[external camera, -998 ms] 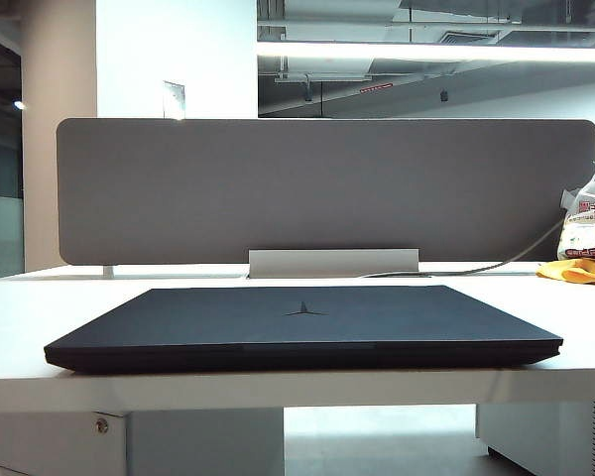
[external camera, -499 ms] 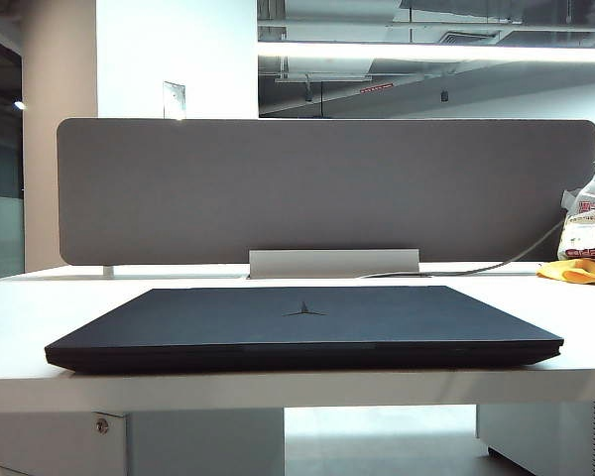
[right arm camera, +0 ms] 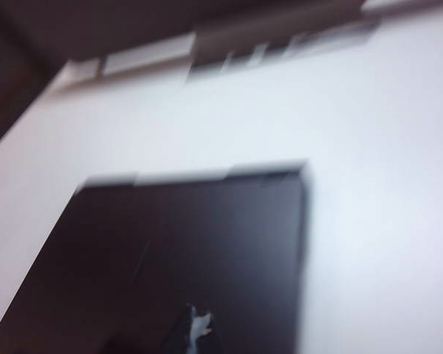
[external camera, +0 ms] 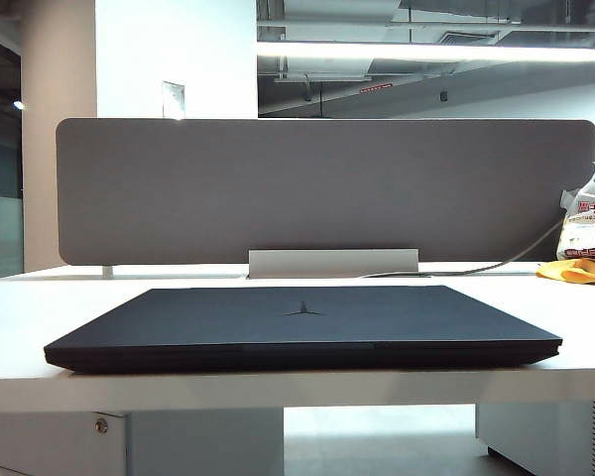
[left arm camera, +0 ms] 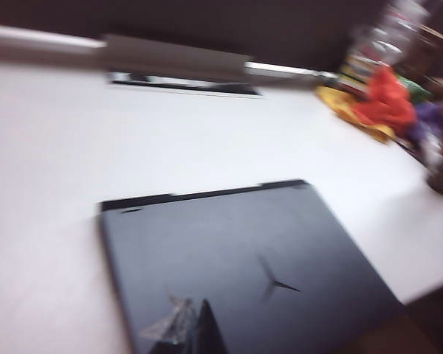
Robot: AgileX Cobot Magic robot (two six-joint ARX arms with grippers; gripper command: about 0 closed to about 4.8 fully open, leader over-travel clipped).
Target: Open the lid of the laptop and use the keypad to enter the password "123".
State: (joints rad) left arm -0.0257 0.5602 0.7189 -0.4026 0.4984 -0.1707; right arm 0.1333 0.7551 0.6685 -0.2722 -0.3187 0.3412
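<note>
The laptop [external camera: 302,327] lies closed on the white desk [external camera: 30,317], its front edge near the desk's front edge. Its matte black lid [external camera: 377,302] is flat down, with the three-pointed emblem [external camera: 304,312] at centre. The keypad is hidden under the lid. Of my arms, only the tip of the right gripper shows in the exterior view. In the blurred left wrist view my left gripper [left arm camera: 190,324] hovers over the lid [left arm camera: 229,251] near its left side, fingertips together. In the blurred right wrist view my right gripper [right arm camera: 197,324] hangs over the lid [right arm camera: 192,243] toward its right side, shut with nothing in it.
A grey divider panel [external camera: 327,188] stands behind the laptop on a metal foot [external camera: 333,263]. A cable [external camera: 496,266] runs along the desk's back right. A plastic bag and orange-yellow cloth [external camera: 585,253] lie at the far right; the cloth pile [left arm camera: 380,103] also shows in the left wrist view.
</note>
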